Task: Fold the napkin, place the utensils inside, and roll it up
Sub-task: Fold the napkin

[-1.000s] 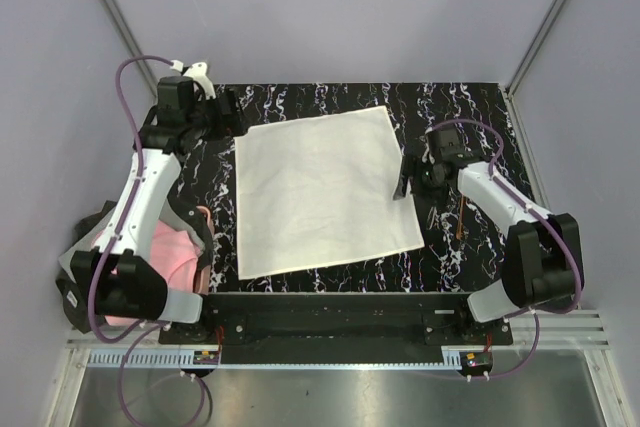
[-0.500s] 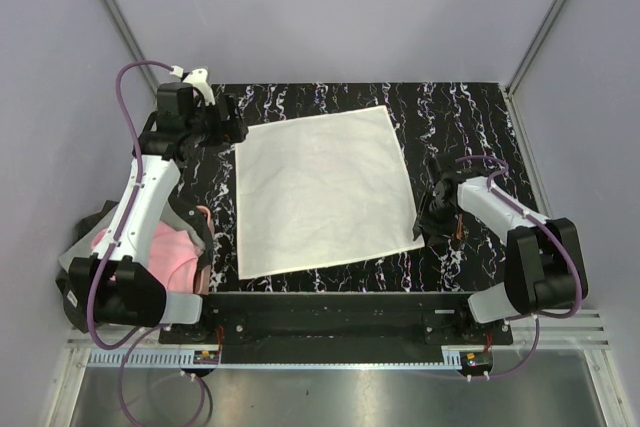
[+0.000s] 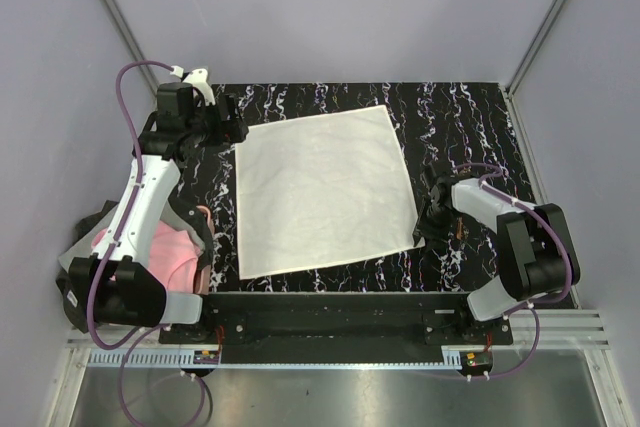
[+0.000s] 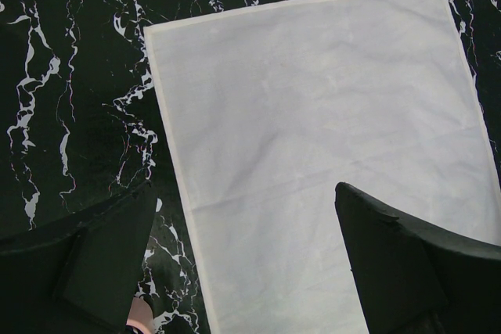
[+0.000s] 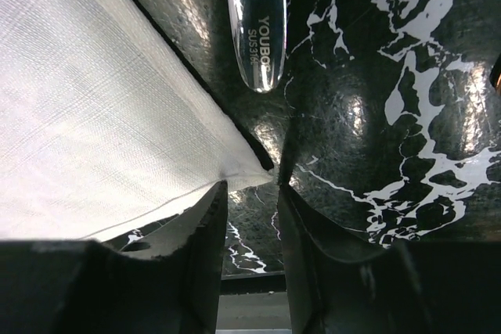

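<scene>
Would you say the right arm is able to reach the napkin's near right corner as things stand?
Probably yes. The right gripper is down at that corner of the napkin, jaws slightly apart, and nothing covers it. The silver utensil lies on the table just beyond, clear of the corner.

Cream napkin (image 4: 313, 154) lying flat on black marbled table (image 4: 78, 76), left jaws spread wide, one over each.
</scene>
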Controlling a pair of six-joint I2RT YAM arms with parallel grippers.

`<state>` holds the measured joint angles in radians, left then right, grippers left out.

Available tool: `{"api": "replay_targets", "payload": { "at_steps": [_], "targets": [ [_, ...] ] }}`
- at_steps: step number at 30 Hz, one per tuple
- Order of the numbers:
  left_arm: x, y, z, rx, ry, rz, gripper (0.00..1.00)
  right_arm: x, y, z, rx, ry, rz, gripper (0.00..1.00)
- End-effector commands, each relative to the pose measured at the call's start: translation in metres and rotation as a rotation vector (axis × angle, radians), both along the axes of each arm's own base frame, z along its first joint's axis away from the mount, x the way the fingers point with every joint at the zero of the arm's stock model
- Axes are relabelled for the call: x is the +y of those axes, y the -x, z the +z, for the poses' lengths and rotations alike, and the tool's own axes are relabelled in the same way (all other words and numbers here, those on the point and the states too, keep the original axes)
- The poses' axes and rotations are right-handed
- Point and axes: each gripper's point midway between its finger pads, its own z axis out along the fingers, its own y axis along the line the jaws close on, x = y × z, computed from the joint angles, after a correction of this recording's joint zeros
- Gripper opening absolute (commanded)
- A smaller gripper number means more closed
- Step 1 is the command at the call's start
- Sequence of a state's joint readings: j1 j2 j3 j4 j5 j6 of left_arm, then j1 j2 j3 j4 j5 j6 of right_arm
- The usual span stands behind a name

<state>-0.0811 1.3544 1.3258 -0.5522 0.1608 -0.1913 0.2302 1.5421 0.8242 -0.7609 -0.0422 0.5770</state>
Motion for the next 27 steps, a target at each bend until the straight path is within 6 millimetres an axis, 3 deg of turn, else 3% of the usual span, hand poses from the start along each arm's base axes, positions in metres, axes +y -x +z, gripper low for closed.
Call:
{"api": "replay_targets", "payload": {
  "at_steps": [1,10,27],
  "targets": [
    [-0.002,-0.001,0.02,-0.07,0.01,-0.015,0.99,-0.003,-0.008,-0.002,-0.035,0.028,-0.014,0.4],
    [-0.005,-0.001,0.019,-0.063,0.025,-0.023,0.99,-0.007,-0.016,0.016,-0.115,0.034,-0.038,0.39],
    [-0.006,-0.001,0.019,-0.064,0.03,-0.025,0.99,-0.02,-0.03,0.001,-0.106,0.036,-0.037,0.37]
  ]
}}
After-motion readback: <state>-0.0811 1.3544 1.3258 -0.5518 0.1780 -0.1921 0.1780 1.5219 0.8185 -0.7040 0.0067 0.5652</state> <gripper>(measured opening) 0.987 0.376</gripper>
